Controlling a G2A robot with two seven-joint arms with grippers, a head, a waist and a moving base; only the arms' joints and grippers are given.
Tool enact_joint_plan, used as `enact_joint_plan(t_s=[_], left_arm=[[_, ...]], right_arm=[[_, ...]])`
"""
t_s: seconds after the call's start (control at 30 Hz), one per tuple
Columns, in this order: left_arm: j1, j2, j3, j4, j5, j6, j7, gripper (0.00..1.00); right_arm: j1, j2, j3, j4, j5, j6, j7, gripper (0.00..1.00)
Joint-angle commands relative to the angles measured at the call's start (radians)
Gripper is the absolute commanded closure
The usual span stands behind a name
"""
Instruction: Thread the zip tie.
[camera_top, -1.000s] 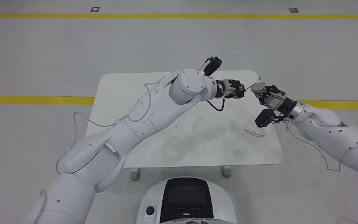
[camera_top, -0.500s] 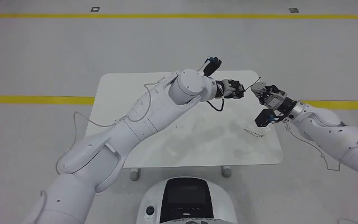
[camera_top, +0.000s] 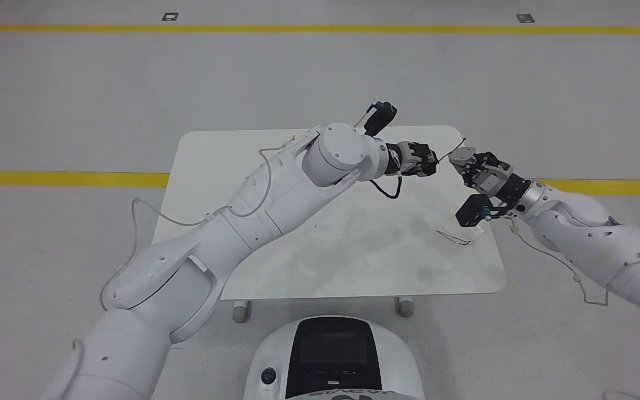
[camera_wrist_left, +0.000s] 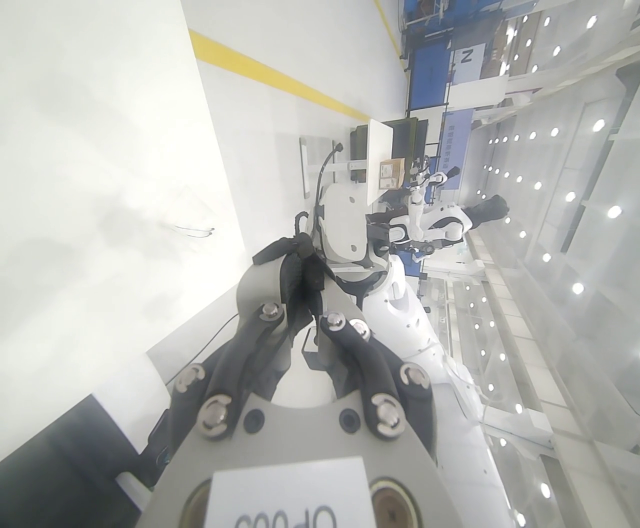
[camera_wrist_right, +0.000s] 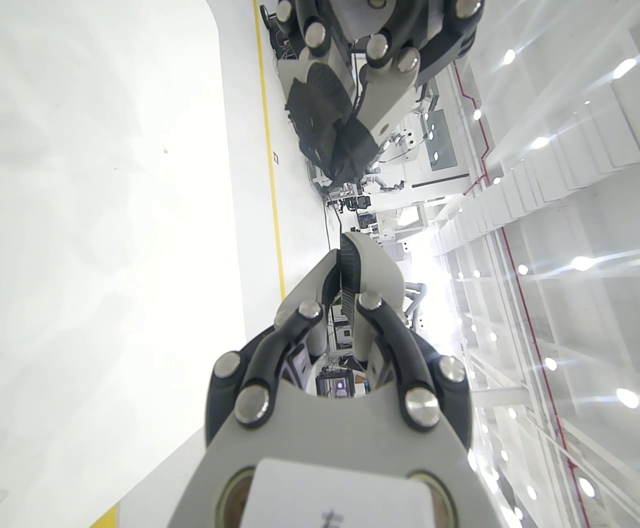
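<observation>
White counter (camera_top: 380, 262) under hall lights: over its far right corner the left gripper (camera_top: 433, 158) and right gripper (camera_top: 462, 164) meet nose to nose. Both sets of jaws are pinched narrow, the right on the thin zip tie (camera_top: 458, 148) raised between them. A spare loop (camera_top: 452, 237) lies below. Slight misalignment could bend the limp tip past its head, or a loose pinch could drop it.

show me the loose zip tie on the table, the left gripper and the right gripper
loose zip tie (camera_top: 453, 238), top view, middle of the thin strip
left gripper (camera_top: 431, 159), top view, between its fingertips
right gripper (camera_top: 460, 165), top view, between its fingertips
</observation>
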Motion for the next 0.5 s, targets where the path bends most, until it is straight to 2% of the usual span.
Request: enact_joint_plan(t_s=[0.0, 0.47], left_arm=[[-0.001, -0.001, 0.001, 0.002, -0.001, 0.000, 0.001, 1.00], [-0.007, -0.006, 0.007, 0.012, -0.010, 0.000, 0.005, 1.00]], right_arm=[[0.000, 0.000, 0.000, 0.000, 0.000, 0.000, 0.000, 1.00], [0.000, 0.002, 0.000, -0.002, 0.000, 0.000, -0.003, 1.00]])
